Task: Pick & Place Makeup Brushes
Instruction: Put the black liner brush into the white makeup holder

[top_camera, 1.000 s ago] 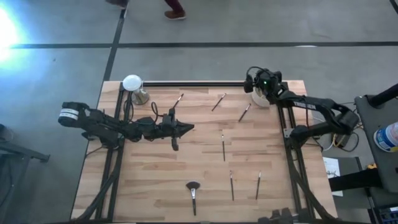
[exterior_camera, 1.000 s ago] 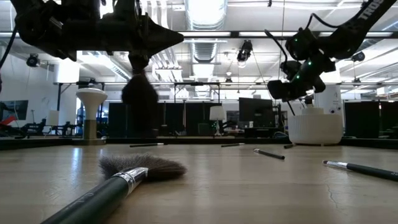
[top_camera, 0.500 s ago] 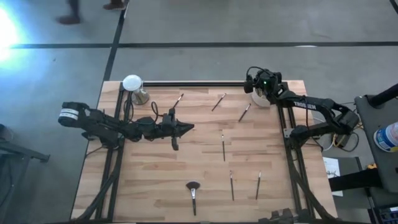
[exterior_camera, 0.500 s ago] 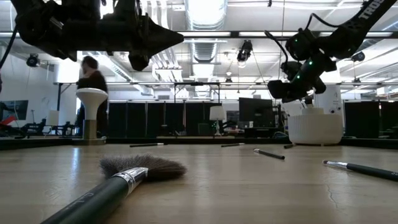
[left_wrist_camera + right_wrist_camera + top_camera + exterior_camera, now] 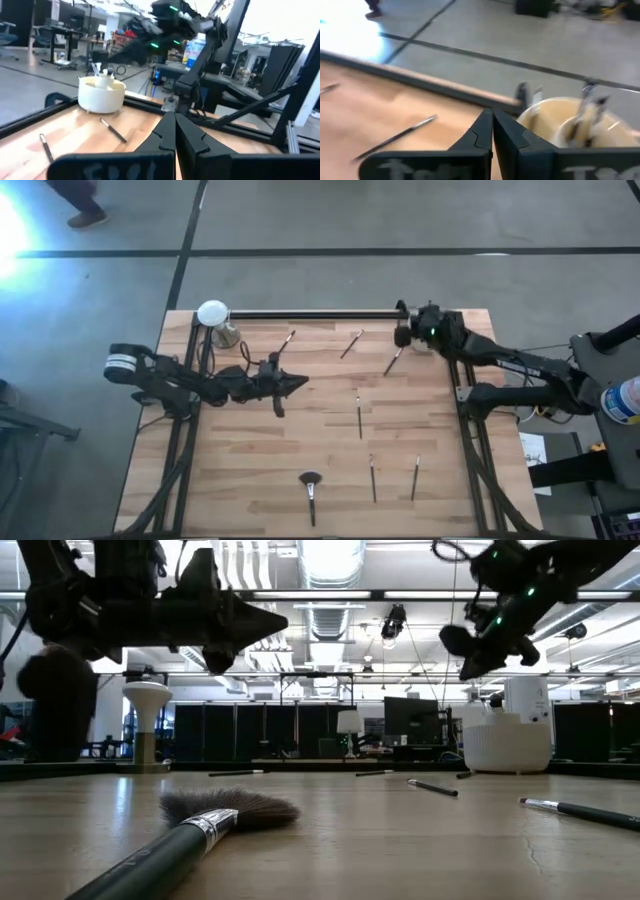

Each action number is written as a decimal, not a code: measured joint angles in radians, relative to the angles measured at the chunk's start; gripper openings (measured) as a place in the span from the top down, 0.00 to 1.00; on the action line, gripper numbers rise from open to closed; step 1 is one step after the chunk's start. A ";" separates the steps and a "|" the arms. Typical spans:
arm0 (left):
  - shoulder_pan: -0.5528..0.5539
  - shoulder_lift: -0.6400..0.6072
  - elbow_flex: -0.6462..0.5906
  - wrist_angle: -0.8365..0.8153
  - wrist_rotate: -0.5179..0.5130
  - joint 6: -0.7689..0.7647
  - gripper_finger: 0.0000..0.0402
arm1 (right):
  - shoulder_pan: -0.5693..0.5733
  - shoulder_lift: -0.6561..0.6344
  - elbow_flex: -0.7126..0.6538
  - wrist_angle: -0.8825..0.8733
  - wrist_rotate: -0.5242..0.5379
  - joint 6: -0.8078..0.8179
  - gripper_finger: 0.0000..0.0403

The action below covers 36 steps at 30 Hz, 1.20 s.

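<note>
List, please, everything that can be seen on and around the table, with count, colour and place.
Thin brushes: six, dark handles, lying spread over the far and right parts of the table.
Fluffy brush: one, dark wide head, near edge of the table, in the middle.
Cup: one, white, far right corner; some brushes stand in it, number unclear.
Stand: one, white round top, far left corner.
Table: one, light wood.
Person: one, a lower leg and shoe show on the floor beyond the table.
Left end effector: shut, empty, above the left middle of the table.
Right end effector: shut, empty, above the far right corner beside the cup.
</note>
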 joint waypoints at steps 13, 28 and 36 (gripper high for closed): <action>0.015 0.002 -0.032 0.007 0.001 0.019 1.00 | 0.785 0.116 0.068 -0.333 0.194 0.790 0.98; 0.015 0.002 -0.045 0.001 0.001 0.029 1.00 | 1.206 0.609 0.464 -0.809 -0.263 1.662 0.98; 0.014 0.002 -0.046 0.001 0.001 0.028 1.00 | 1.295 0.681 0.470 -0.850 -0.387 1.880 0.93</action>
